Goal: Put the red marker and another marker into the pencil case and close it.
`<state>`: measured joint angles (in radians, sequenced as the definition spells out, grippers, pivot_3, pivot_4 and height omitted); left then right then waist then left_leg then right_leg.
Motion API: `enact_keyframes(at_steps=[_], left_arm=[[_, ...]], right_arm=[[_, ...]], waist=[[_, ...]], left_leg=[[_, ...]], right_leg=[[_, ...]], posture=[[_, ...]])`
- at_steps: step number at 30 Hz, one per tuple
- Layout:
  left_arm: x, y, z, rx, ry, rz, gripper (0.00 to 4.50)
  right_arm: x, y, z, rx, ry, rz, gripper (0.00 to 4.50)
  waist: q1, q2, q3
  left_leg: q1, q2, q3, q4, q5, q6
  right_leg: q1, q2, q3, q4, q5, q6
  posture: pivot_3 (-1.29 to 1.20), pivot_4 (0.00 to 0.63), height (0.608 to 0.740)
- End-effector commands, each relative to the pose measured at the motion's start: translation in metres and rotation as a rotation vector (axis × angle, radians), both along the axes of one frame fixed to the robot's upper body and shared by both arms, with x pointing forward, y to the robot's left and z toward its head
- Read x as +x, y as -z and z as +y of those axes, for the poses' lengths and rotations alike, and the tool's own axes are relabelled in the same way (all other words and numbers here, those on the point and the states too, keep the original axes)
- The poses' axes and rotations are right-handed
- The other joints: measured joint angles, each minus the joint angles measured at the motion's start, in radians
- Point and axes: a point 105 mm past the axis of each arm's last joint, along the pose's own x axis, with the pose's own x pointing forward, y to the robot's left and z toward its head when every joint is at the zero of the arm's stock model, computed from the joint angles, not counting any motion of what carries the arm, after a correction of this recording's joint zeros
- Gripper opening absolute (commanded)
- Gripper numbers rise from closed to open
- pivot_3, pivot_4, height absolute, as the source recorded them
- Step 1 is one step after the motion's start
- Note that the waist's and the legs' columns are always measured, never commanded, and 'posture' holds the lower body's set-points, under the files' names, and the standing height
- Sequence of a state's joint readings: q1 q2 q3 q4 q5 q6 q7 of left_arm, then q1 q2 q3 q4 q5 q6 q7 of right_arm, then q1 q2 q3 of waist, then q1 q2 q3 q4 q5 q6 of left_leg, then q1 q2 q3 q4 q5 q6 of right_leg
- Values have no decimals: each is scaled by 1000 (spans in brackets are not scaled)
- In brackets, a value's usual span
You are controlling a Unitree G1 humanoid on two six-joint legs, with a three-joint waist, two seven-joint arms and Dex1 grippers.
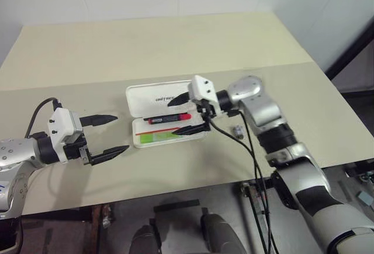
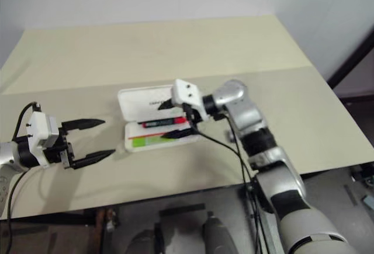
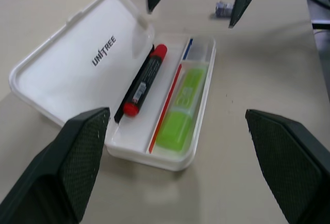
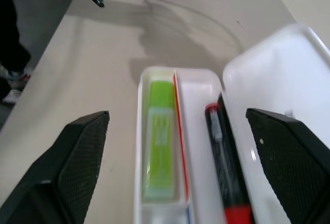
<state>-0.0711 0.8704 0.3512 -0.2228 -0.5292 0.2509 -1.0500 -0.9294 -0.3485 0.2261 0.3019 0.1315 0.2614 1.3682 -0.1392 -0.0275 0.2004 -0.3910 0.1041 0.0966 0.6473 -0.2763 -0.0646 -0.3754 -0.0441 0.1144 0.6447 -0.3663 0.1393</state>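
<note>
Both of my pincers stand wide apart and hold nothing. Nearest to me, my left gripper (image 1: pixel 105 133) hangs above the bare table (image 1: pixel 175 49) at about eight o'clock from the pencil case (image 1: pixel 153 98), well clear of it, its two black fingers (image 1: pixel 98 118) spread and pointing toward the case. Nothing lies between those fingers, and they touch nothing.

Farther in, my right gripper (image 1: pixel 190 114) hovers over the three o'clock end of the open case, pointing toward nine o'clock. One finger (image 1: pixel 180 97) sits above the lid side, the other above the near edge of the tray, so the case's end lies beneath the gap. From my right wrist view the fingers flank the tray without touching it or its contents.

Inside the tray lies the red marker (image 3: pixel 143 80), black barrel with red ends, in the half next to the hinge, just beside the lid. The green highlighter (image 3: pixel 180 112) lies in the near half, on the other side of the red stripe (image 3: pixel 165 108), parallel to the marker and apart from it. The lid lies flat on the table at twelve o'clock from the tray, lettering up, fully open.

At three o'clock from the case, a small stubby object (image 1: pixel 237 131) rests on the table, beside my black cable (image 1: pixel 234 140). Beyond the case, the far half of the table stretches toward the wall.
</note>
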Motion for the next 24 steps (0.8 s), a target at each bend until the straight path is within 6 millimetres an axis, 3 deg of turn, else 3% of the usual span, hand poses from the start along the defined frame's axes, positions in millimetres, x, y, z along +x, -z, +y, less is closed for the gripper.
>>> enact_keyframes(at_steps=[1, 4, 7, 10, 19, 24], left_arm=[[-1, -4, -5, -11, 26, -24, 4500], [1, -3, -8, -20, 35, -22, 4500], [3, 1, -12, -32, 51, -15, 4500], [8, 2, -17, -43, 72, -12, 4500], [21, 2, -28, -57, 135, -16, 4500], [26, 2, -36, -65, 174, -16, 4500]], right_arm=[[-4, -16, -21, 95, 127, -1, 4472], [7, -18, -40, 157, 302, -58, 4472], [24, -11, -81, 249, 626, -110, 4472], [20, 2, -108, 287, 826, -122, 4472], [-3, 41, -137, 301, 1088, -63, 4472], [-22, 88, -156, 246, 1254, -15, 4472]], waist=[[4, 0, 0], [5, 0, 0], [6, -1, 0], [17, -1, 0], [33, -1, 0], [54, -1, -1]], left_leg=[[0, 0, 0, -1, 0, 0], [0, 0, 1, -1, 0, 0], [0, 0, 2, 0, 0, 0], [0, 0, 1, -2, 0, 0], [0, 0, 3, 0, 0, 0], [0, -1, 3, -1, 0, 0]], right_leg=[[0, 0, 0, 0, 0, 0], [-1, 0, 0, -1, 0, 0], [-1, 0, 1, -1, 0, 0], [-1, 0, 1, -2, 0, 0], [-1, 1, 2, -1, 0, 0], [-1, 1, 2, -3, 0, 0]], posture=[[0, 150, 740], [0, 150, 740], [0, 150, 740], [0, 150, 740], [0, 150, 740], [0, 150, 740]])
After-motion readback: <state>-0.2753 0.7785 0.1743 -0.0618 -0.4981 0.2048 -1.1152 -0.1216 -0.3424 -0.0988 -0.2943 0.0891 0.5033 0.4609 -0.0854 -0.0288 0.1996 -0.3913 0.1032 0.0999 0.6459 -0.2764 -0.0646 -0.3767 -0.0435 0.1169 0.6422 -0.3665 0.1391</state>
